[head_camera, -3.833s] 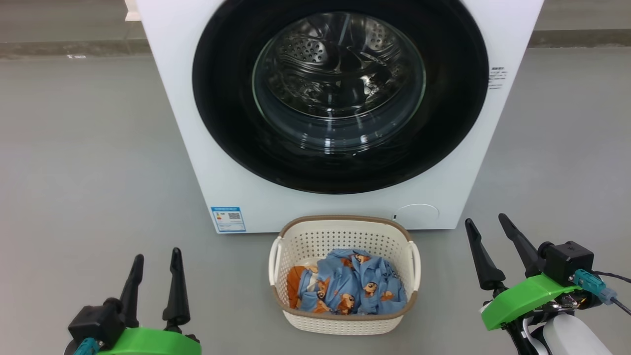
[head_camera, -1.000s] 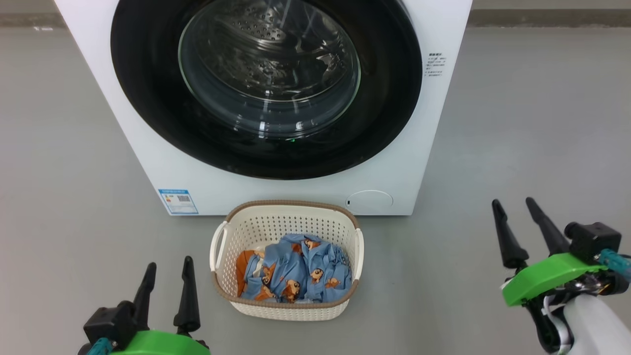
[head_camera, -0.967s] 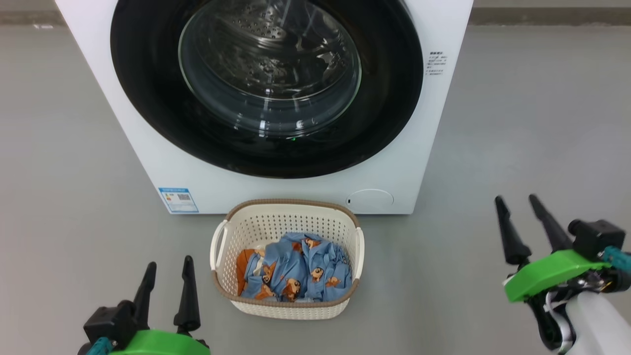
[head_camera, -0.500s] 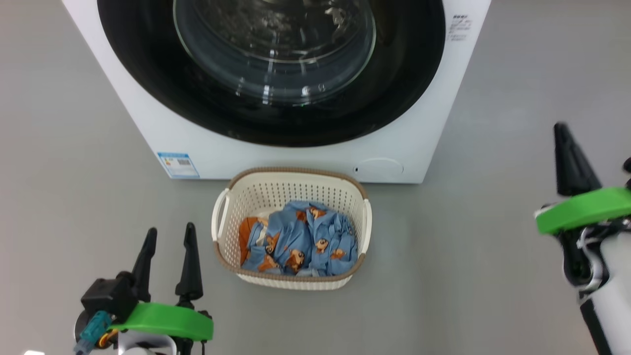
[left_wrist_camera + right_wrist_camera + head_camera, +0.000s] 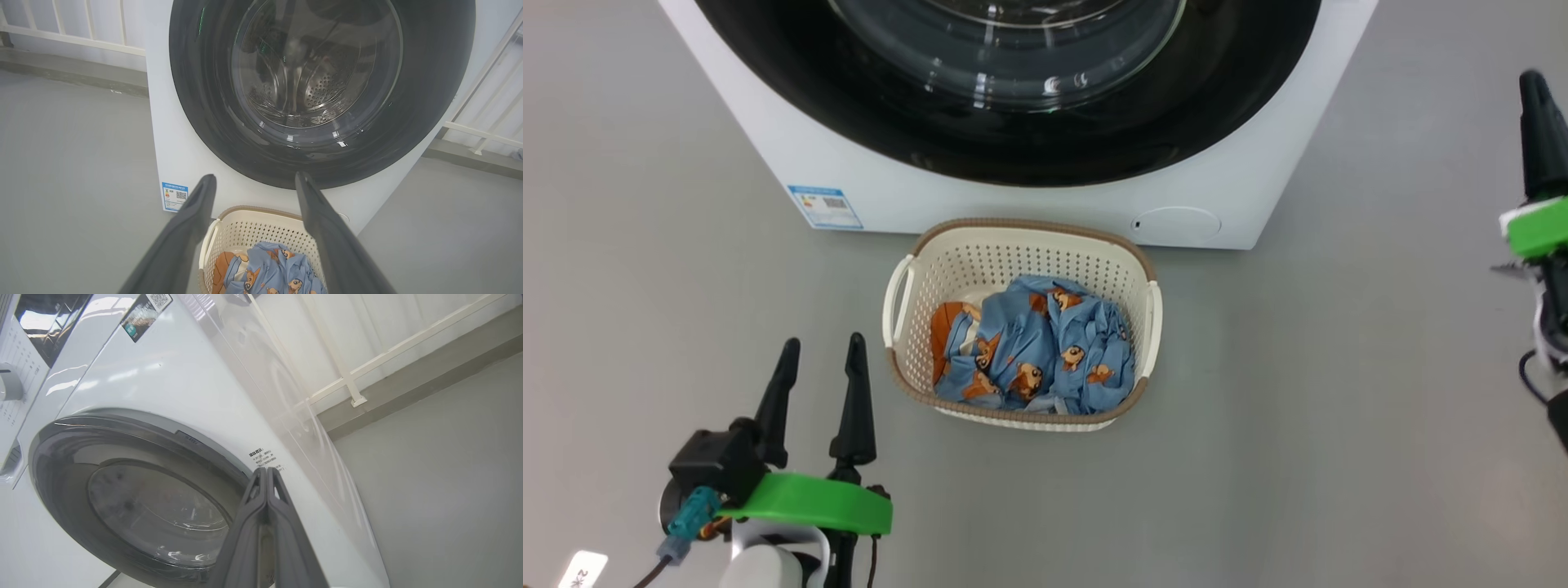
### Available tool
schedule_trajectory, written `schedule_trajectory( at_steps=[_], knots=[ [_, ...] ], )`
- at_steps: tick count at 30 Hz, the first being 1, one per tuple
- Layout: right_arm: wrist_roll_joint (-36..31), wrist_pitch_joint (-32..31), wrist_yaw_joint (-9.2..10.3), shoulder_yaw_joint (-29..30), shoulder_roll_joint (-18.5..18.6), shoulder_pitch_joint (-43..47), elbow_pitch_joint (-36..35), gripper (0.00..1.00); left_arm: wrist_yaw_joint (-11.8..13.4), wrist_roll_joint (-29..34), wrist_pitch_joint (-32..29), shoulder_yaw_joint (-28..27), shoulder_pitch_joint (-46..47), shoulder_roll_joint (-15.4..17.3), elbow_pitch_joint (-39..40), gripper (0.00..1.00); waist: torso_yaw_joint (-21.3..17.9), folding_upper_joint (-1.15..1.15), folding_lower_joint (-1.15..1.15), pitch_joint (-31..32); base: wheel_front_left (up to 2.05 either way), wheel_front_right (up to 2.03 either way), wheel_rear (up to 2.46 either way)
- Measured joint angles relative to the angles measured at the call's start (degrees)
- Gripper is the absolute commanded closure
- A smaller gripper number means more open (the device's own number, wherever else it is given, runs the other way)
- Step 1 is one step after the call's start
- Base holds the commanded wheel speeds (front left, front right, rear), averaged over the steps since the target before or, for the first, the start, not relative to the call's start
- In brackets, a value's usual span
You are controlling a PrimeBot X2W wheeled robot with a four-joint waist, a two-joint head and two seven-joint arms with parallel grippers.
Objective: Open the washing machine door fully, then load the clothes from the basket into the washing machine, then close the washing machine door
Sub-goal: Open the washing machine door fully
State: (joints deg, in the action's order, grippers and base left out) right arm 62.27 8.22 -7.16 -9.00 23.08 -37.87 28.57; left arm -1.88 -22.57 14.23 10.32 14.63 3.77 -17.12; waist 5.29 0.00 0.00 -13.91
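Right, status. The left gripper (image 5: 823,343) is nearest, high over the grey floor (image 5: 645,310). Its jaws are apart with nothing between them, and its fingers point toward the washer (image 5: 890,184).

The basket (image 5: 1029,225) stands on the floor below, beyond and to the right of that gripper, not touching it. Its far rim sits just short of the washer's bottom edge. The clothes (image 5: 1033,351) are bunched inside: blue fabric with bear print, plus an orange patch at the left end. They lie below the rim and nothing hangs over it. In the left wrist view the basket's far end shows between the spread fingers.

The washer stands on the floor behind the basket. There is a blue label (image 5: 825,207) at the lower left corner of its front and a round flap (image 5: 1176,222) at the lower right. The door (image 5: 1111,139) is closed, its black ring flush with the front. The steel drum (image 5: 322,85) shows through the glass.

The right gripper (image 5: 266,470) is raised by the right side of the washer front, well apart from the basket. Its jaws are pressed together, tips meeting, with nothing visible between them. In its wrist view the tips line up with the small printed text (image 5: 261,454) just outside the door's rim. I can't tell whether they touch the panel.

A white railing (image 5: 81,41) runs along the wall behind the washer.
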Motion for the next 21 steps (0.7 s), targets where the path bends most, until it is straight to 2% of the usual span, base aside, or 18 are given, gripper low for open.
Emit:
schedule_trajectory(
  at_steps=[6,10,15,21],
  knots=[
    [14.37,-7.78,0.0,0.68,2.04,-4.58,0.48,1.0,-0.08,0.52,0.24,-0.07,1.02,-0.38,1.6,0.0,1.04,0.0,0.0,-2.28,0.0,0.0,0.0],
    [21.16,-11.9,0.0,2.11,3.16,-6.61,0.85,1.0,-0.63,0.42,0.37,-0.26,2.18,-1.24,2.87,0.0,1.94,0.0,0.0,-3.86,0.0,0.0,0.0],
    [27.52,-18.55,0.0,3.68,4.49,-9.93,2.83,1.0,-0.7,0.42,0.38,-0.6,2.71,-1.32,4.1,0.0,3.18,0.0,0.0,-5.9,0.0,0.0,0.0],
    [30.58,-25.58,0.0,3.79,4.99,-15.95,4.88,1.0,-1.12,-0.4,0.4,-0.91,3.04,-1.48,5.48,0.0,4.34,0.0,0.0,-8.84,0.0,0.0,0.0]
  ],
)
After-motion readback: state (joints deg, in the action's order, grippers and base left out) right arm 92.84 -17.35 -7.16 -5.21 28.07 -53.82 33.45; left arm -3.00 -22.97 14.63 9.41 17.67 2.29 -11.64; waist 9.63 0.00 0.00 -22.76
